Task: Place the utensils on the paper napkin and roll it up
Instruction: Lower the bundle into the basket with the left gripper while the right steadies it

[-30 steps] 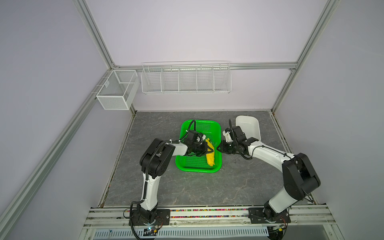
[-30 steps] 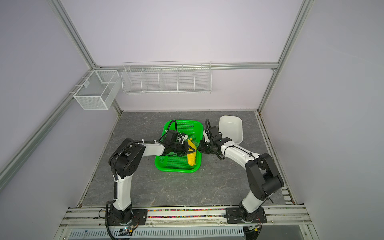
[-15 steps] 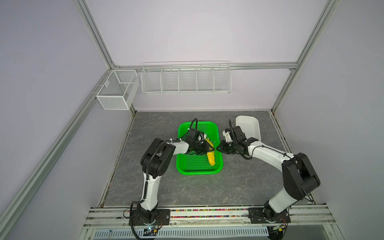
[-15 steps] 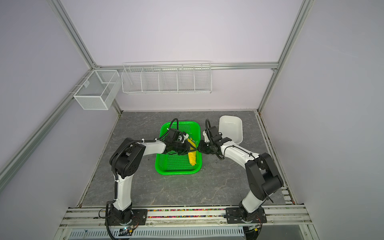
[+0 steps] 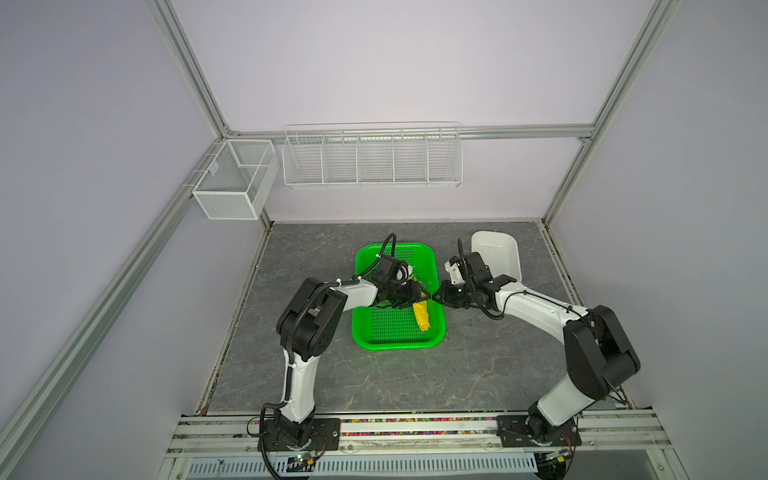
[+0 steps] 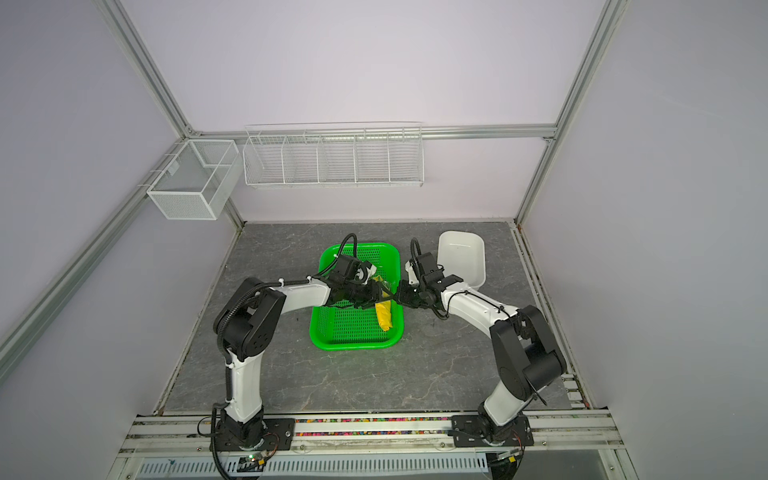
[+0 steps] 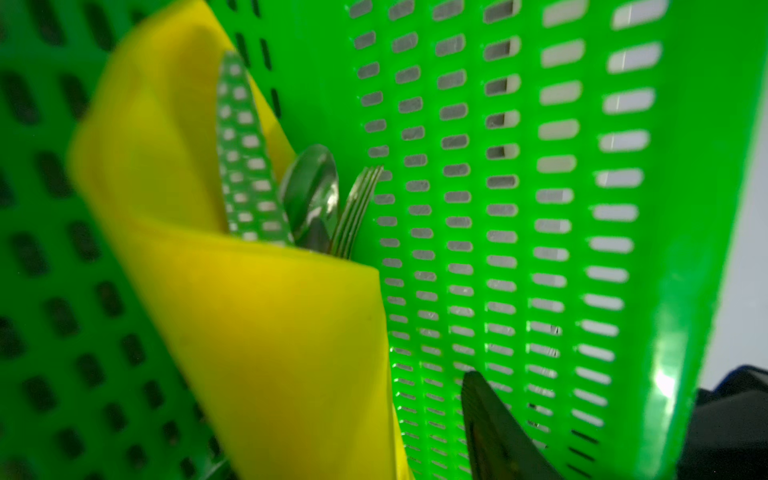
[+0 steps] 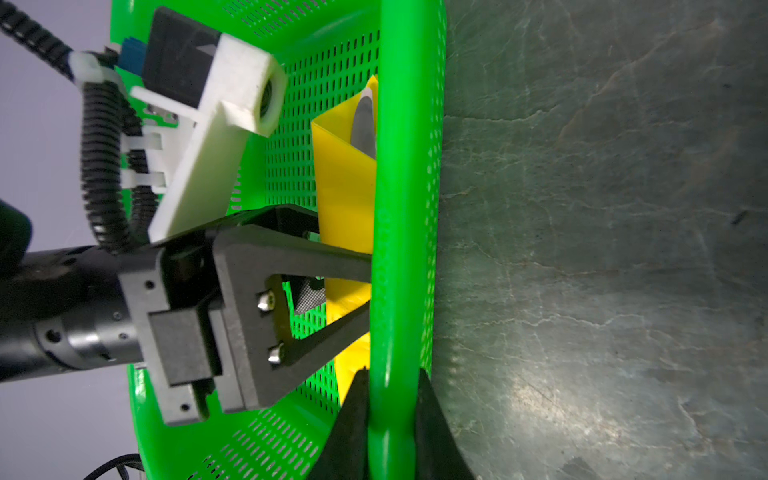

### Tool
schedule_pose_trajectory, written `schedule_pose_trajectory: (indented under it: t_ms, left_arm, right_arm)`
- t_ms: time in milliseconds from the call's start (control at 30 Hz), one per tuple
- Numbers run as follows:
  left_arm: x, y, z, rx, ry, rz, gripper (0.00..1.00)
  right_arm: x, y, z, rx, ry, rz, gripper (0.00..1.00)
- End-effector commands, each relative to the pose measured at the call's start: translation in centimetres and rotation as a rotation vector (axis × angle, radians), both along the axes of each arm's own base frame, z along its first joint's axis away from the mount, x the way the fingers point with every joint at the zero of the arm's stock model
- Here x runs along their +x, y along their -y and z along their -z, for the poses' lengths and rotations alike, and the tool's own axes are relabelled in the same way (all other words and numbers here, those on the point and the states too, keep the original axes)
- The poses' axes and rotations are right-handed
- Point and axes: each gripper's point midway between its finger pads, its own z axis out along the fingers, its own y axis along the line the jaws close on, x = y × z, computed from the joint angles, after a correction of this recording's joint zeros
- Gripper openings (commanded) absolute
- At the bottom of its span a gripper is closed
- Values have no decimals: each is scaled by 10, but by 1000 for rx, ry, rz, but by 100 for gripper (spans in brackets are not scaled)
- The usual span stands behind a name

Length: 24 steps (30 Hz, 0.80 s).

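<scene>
The yellow paper napkin [image 5: 420, 316] [image 6: 384, 318] lies rolled up inside the green basket [image 5: 395, 345], against its right wall. In the left wrist view the knife [image 7: 245, 166], spoon [image 7: 309, 191] and fork [image 7: 357, 208] stick out of the napkin roll [image 7: 270, 332]. My left gripper [image 5: 424, 296] [image 8: 365, 286] is open, one finger on each side of the roll [image 8: 345, 187]; one finger [image 7: 494, 428] stands clear of the paper. My right gripper [image 5: 436, 297] [image 8: 390, 399] is shut on the basket's right rim [image 8: 407, 166].
A white bin [image 5: 496, 253] sits on the grey table behind my right arm. On the back wall hangs a white wire rack [image 5: 372, 156] and on the left wall a mesh box [image 5: 235, 178]. Both grippers meet over the basket's right wall.
The left gripper has opened and let go of the napkin roll. The basket has turned from skewed to square on the table, the right gripper still on its rim.
</scene>
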Motion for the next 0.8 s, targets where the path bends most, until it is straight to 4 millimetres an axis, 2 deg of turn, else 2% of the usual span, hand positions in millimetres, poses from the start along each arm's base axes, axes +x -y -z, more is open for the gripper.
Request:
schedule_pose_trajectory:
  t_ms: [0, 200, 300, 367, 567, 600, 667, 767]
  left_arm:
    - [-7, -23, 26, 140, -49, -38, 59]
    - [-6, -31, 21, 198, -35, -52, 68]
    - [-5, -36, 17, 227, -29, -56, 77]
    - [-5, -38, 14, 241, -23, -59, 86]
    - [-5, -42, 6, 255, -7, -62, 93]
    - [-5, -42, 3, 251, -3, -60, 100]
    - [-5, -43, -8, 243, 15, -63, 100]
    - [-4, -45, -33, 220, 76, -75, 100]
  right_arm:
    - [-1, -4, 4, -4, -6, -11, 11]
    - [0, -5, 4, -1, -6, -10, 10]
    - [0, -6, 3, 2, -4, -9, 9]
    - [0, -7, 3, 4, -5, -9, 10]
    - [1, -8, 2, 10, -3, -8, 9]
    - [1, -8, 2, 9, -5, -6, 10]
    - [2, -9, 2, 12, -5, -4, 12]
    - [2, -10, -1, 17, 2, -4, 21]
